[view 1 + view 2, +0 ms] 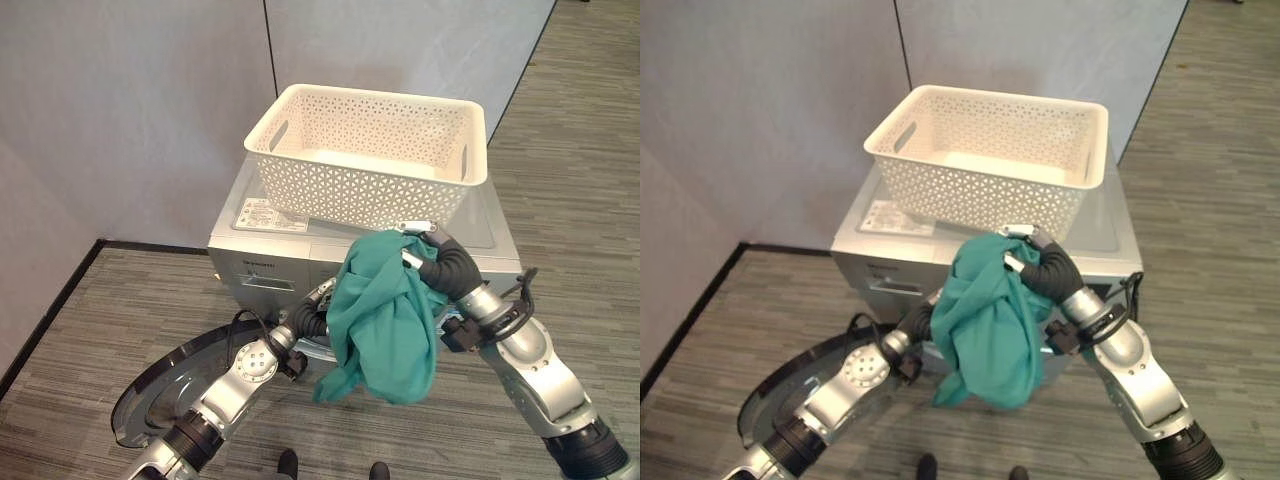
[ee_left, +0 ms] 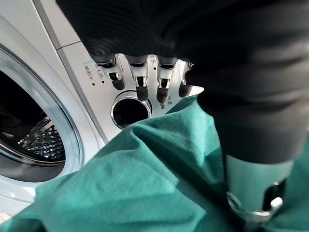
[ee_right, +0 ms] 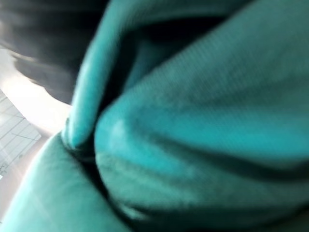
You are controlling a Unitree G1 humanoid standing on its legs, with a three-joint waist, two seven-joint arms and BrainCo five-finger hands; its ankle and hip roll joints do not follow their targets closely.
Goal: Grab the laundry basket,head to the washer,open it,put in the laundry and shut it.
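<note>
The white perforated laundry basket [image 1: 300,170] stands on top of the silver washer [image 1: 262,262]. A teal cloth [image 1: 385,320] hangs in front of the washer, bunched at its top in my right hand [image 1: 440,262], which is shut on it. The same cloth [image 3: 193,121] covers the right wrist view. My left hand [image 1: 308,320] is low at the washer's front, partly behind the cloth. Its fingers [image 2: 140,79] are straight and point at the control panel beside a round dial [image 2: 128,108]. The drum opening [image 2: 29,130] is uncovered. The round door [image 1: 160,390] is swung open at lower left.
Grey partition walls [image 1: 130,110] stand behind and to the left of the washer, with a black baseboard [image 1: 50,310] at the floor. Striped grey carpet [image 1: 570,180] runs to the right and in front.
</note>
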